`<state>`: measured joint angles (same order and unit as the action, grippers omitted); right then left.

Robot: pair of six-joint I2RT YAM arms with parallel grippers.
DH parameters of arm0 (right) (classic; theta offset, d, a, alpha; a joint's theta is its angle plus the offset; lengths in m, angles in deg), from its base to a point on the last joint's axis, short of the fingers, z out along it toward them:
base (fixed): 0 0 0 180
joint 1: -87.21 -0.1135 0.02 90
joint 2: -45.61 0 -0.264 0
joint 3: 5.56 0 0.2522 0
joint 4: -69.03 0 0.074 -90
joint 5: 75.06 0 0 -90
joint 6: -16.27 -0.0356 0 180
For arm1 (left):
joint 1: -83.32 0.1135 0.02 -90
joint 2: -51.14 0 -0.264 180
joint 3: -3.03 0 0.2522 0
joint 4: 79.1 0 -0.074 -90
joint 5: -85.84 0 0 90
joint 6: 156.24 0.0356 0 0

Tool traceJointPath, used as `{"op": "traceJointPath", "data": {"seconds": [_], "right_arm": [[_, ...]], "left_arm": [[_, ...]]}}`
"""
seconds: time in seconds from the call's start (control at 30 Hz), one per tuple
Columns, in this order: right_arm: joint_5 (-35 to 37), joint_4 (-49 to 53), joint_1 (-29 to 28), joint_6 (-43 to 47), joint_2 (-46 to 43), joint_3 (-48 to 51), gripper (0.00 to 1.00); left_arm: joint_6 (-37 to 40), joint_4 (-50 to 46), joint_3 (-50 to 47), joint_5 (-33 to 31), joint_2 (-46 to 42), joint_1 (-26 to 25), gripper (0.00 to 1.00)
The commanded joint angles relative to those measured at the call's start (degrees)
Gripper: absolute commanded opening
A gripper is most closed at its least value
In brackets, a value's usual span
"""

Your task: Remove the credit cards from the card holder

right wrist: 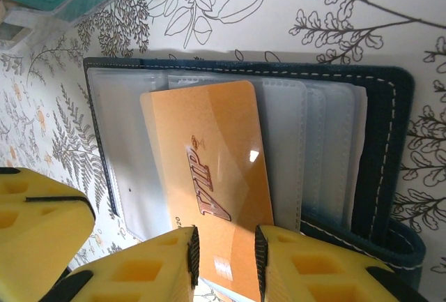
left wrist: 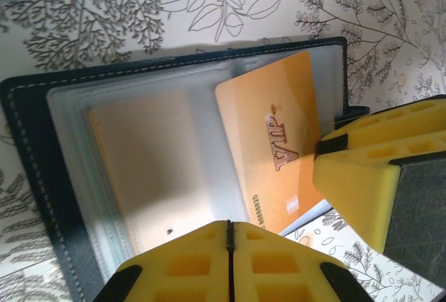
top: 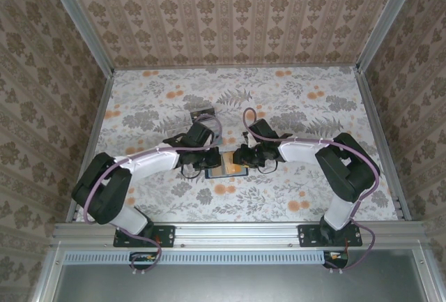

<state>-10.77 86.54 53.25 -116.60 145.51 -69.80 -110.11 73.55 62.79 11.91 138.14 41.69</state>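
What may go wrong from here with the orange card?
1. The right gripper has its jaws slightly apart over the orange VIP card, with no clear pinch, so the card may slip.
2. The left gripper sits shut at one edge of the card holder, so the holder may drag along.

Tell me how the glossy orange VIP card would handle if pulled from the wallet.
The glossy orange plastic card shows a bright glare spot, so it is probably slippery. It lies flat and straight-edged, so it is likely stiff, yet thin and light.
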Motion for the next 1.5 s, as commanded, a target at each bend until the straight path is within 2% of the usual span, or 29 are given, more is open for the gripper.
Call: {"op": "traceJointPath", "data": {"seconds": [0.0,0.53,0.8,1.47], "right_arm": [[1.8,3.0,-0.2,1.5,-0.6,-1.0,0.31],[1.7,3.8,-0.3,2.0,-1.0,-1.3,0.31],[3.9,8.0,-0.3,4.8,-2.2,-2.9,0.34],[4.5,11.4,-0.2,8.1,-4.7,-2.9,0.35]], "left_arm": [[0.3,1.4,1.8,1.5,1.7,-0.6,0.08],[-0.2,2.9,1.6,1.4,5.0,-0.7,0.09],[-1.1,1.5,1.1,0.8,8.0,-0.5,0.08],[-0.4,-0.3,2.7,1.1,7.7,-0.6,0.08]]}}
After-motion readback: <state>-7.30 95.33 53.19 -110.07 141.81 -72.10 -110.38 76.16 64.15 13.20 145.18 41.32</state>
